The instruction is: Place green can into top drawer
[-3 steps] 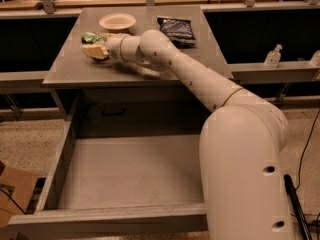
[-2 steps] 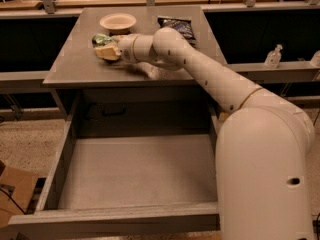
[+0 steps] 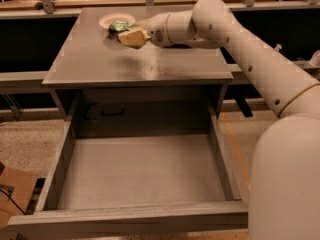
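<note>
Gripper: my gripper [image 3: 128, 33] was over the far part of the cabinet top [image 3: 95, 61], left of centre, pointing left just in front of the white bowl [image 3: 107, 19].
Grip: my tan fingers [image 3: 135, 37] were closed around the green can, which I held at their tips.
Green can: the green can [image 3: 118, 26] lay on its side in my grasp. It was seen against the near right rim of the bowl, and I could not tell whether it touched the bowl.
Arm: my white arm [image 3: 240, 41] reached in from the near right, crossing the right half of the cabinet top.
Top drawer: the top drawer [image 3: 140, 171] stood pulled out toward the near side, below the cabinet top. Its flat grey bottom was bare and its low walls ran along left, right and front.
Can and drawer: the two were well apart, the can up over the far cabinet top and the drawer low and near.
Floor: a piece of brown cardboard [image 3: 14, 190] lay at the near left, beside the drawer.
</note>
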`<state>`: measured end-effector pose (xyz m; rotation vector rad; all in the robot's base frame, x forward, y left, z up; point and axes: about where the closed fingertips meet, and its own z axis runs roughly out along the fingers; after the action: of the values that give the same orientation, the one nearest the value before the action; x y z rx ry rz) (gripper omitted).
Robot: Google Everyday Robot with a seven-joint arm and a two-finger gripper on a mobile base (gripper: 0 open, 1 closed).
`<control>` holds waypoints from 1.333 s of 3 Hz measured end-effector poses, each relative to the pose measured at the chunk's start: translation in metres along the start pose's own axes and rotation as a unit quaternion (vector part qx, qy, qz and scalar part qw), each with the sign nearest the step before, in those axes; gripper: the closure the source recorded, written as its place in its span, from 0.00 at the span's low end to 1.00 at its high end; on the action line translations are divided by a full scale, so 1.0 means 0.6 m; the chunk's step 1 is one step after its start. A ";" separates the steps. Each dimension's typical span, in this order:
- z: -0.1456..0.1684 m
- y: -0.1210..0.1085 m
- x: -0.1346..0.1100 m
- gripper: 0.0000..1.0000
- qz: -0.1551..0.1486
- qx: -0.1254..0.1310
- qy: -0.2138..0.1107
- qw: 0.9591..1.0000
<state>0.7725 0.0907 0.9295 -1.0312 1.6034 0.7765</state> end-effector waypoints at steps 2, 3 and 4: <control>-0.113 0.076 0.002 1.00 0.005 -0.082 0.005 0.997; -0.112 0.076 0.002 1.00 0.005 -0.082 0.004 0.997; -0.117 0.103 0.035 1.00 0.021 -0.099 0.007 0.995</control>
<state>0.6858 0.0503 0.9270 -1.1486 1.5889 0.9743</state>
